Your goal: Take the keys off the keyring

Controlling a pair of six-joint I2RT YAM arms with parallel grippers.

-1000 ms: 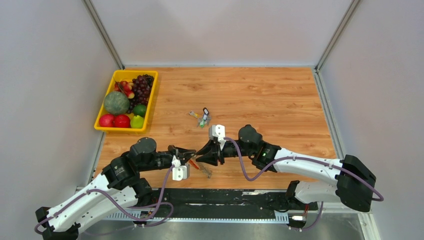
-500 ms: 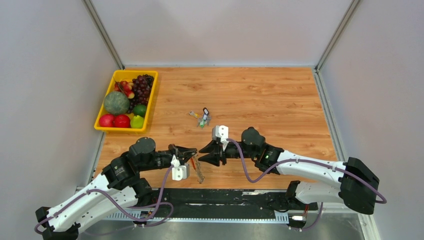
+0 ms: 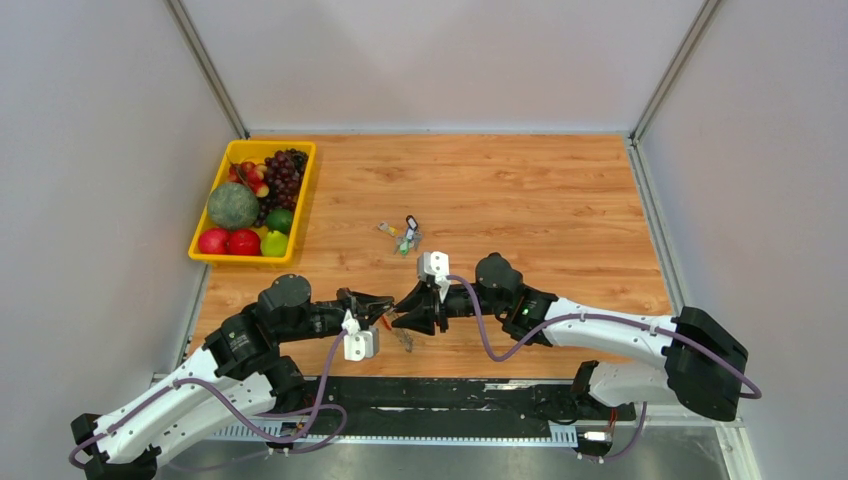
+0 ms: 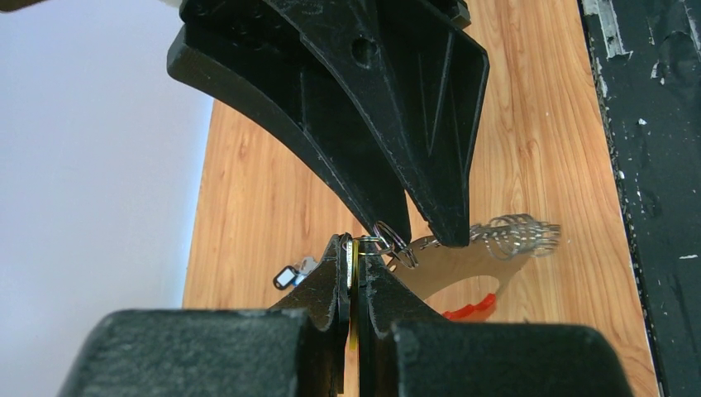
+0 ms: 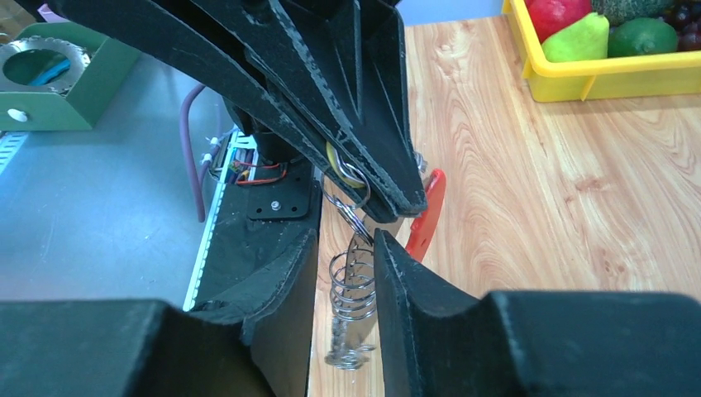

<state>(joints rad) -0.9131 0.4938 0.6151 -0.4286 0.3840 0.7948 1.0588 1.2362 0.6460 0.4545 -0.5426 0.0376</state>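
Observation:
My left gripper is shut on a thin flat yellow-and-silver piece. Small steel rings link that piece to the red keyring, which hangs just above the table. A steel wire forms a grey coil-like fan along the keyring's edge; from above it shows as a grey cluster. My right gripper faces the left one tip to tip. Its jaws are apart, with the small rings and the top of the fan between them, and a gap remains on one side.
A small cluster with green, black and yellow bits lies on the wooden table beyond the grippers. A yellow tray of fruit stands at the far left. The black base rail runs along the near edge, close under the hanging keyring.
The right gripper drew back to the right half a second ago and has now come back against the left gripper's tips. The hanging keyring swung. The left gripper stayed shut and still.

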